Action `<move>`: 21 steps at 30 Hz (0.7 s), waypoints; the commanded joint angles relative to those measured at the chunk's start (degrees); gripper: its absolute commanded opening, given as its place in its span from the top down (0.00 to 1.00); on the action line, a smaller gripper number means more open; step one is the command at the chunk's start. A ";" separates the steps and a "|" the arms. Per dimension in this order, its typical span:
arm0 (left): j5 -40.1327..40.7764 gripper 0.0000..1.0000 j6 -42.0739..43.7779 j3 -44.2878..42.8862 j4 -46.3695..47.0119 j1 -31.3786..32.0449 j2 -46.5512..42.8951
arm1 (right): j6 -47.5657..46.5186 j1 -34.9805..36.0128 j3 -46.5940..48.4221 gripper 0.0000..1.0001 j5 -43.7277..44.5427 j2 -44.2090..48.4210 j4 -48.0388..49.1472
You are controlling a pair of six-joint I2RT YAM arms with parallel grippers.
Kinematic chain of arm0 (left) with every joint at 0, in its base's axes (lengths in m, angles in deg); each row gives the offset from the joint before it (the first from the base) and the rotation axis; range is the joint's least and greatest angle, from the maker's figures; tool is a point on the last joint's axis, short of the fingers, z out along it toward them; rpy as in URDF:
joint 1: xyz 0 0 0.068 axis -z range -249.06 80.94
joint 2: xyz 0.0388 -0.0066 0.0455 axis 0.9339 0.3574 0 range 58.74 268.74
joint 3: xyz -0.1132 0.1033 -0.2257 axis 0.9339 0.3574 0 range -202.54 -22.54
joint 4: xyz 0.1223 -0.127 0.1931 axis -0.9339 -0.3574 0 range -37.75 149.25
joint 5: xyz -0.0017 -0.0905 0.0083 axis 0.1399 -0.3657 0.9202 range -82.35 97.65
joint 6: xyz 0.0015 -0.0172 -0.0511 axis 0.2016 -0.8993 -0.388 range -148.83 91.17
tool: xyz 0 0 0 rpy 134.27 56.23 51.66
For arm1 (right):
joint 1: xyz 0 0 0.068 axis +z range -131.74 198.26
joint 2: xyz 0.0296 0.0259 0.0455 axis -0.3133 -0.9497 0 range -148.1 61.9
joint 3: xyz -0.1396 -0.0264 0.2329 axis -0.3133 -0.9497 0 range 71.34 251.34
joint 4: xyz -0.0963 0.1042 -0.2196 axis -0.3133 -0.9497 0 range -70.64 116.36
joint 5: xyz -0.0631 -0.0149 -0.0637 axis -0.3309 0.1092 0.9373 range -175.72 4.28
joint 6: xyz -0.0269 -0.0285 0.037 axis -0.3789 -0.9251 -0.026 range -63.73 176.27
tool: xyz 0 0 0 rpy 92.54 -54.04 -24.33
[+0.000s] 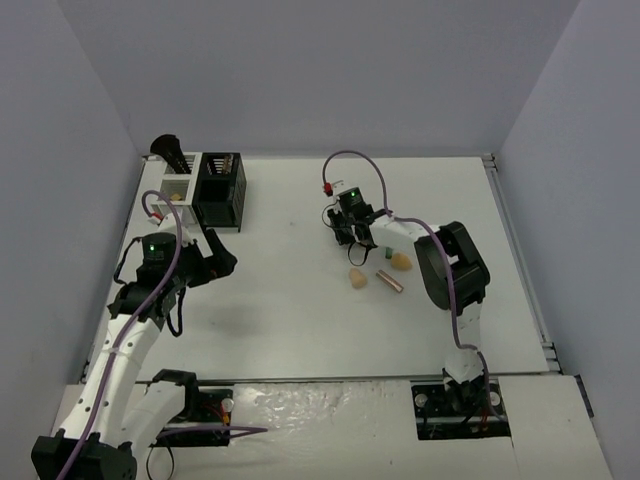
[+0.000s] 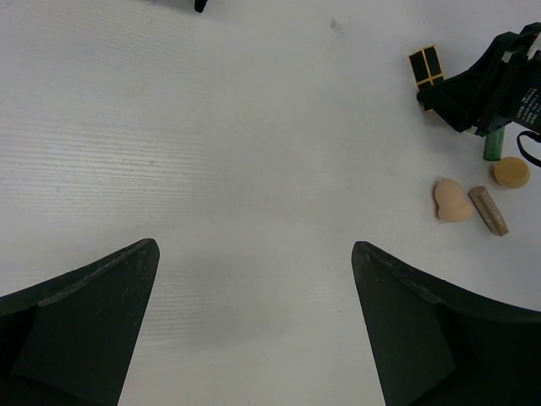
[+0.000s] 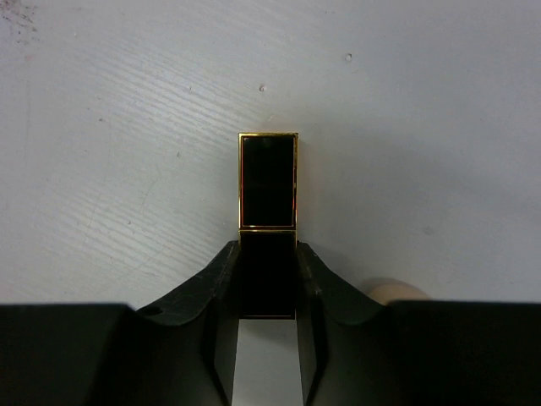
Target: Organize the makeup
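Observation:
A black-and-gold lipstick (image 3: 267, 182) lies on the white table, and my right gripper (image 3: 267, 254) is shut on its near half, fingers pressed on both sides. From above, the right gripper (image 1: 345, 232) is low over mid-table. Just in front of it lie two peach sponges (image 1: 356, 278) (image 1: 401, 262) and a rose-gold tube (image 1: 390, 280). The left wrist view also shows a green tube (image 2: 493, 144) partly hidden under the right gripper. My left gripper (image 1: 215, 255) hovers at the left, open (image 2: 255, 247), with only bare table between its fingers.
A white slatted bin (image 1: 178, 180) and a black one (image 1: 219, 188) stand side by side at the back left, a dark brush (image 1: 165, 150) sticking up out of the white one. Grey walls enclose the table on three sides.

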 commanded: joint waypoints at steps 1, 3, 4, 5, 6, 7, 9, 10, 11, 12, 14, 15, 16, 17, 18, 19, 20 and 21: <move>-4.20 0.03 -4.54 -3.56 5.07 -0.06 0.13 | -1.64 1.59 0.15 0.96 3.43 2.58 2.13; -5.24 0.03 -6.34 -3.63 6.39 0.30 0.20 | -1.29 3.40 -2.38 0.99 1.31 6.13 4.97; -5.57 0.03 -7.64 -3.76 7.06 0.54 0.33 | -1.15 4.42 -4.85 1.00 0.48 8.04 6.67; -5.82 0.03 -8.75 -3.89 7.98 1.07 0.46 | -1.02 5.62 -7.29 1.00 0.19 10.62 8.53; -6.07 0.03 -9.59 -3.99 9.05 1.76 0.55 | -0.88 6.94 -9.31 1.00 0.04 13.66 10.49; -6.24 0.03 -10.50 -4.28 9.91 2.46 0.85 | -0.85 8.57 -11.59 1.00 -0.49 16.10 14.14; -6.43 0.03 -12.33 -4.96 11.09 3.88 1.76 | 1.15 12.95 -15.68 1.00 -1.62 20.08 20.24; -6.26 0.03 -12.82 -5.53 11.83 5.05 2.11 | 1.72 14.31 -18.03 1.00 -2.01 22.26 23.59; -6.03 0.03 -13.28 -6.08 12.53 6.19 2.47 | 2.33 15.69 -20.29 1.00 -2.40 24.36 26.87; -5.41 0.03 -13.62 -6.60 12.99 7.11 2.93 | 3.18 17.23 -22.01 1.00 -2.74 26.02 29.73; -4.63 0.03 -14.23 -7.45 13.73 8.71 3.85 | 4.09 20.27 -24.72 1.00 -3.42 28.68 34.57; -4.06 0.03 -14.41 -7.62 13.93 8.83 4.13 | 4.27 21.30 -25.21 1.00 -3.61 29.67 35.74; -3.82 0.03 -14.66 -7.79 14.24 9.70 4.53 | 4.51 22.73 -25.38 1.00 -4.47 30.77 37.01; -3.76 0.03 -15.05 -7.98 14.51 10.22 4.66 | 4.64 23.84 -25.84 1.00 -4.87 31.16 37.60; -3.71 0.03 -15.38 -7.93 14.94 10.65 4.64 | 4.83 24.58 -26.46 1.00 -5.17 31.91 38.97; -3.66 0.03 -15.68 -7.76 15.46 11.05 4.56 | 5.05 25.15 -27.15 1.00 -5.43 32.82 40.70; -3.59 0.03 -15.95 -7.70 15.81 11.18 4.42 | 5.29 25.62 -27.39 1.00 -5.85 33.46 41.95; -3.40 0.03 -16.34 -7.66 16.01 11.41 4.22 | 5.48 26.18 -27.68 1.00 -6.14 33.92 43.03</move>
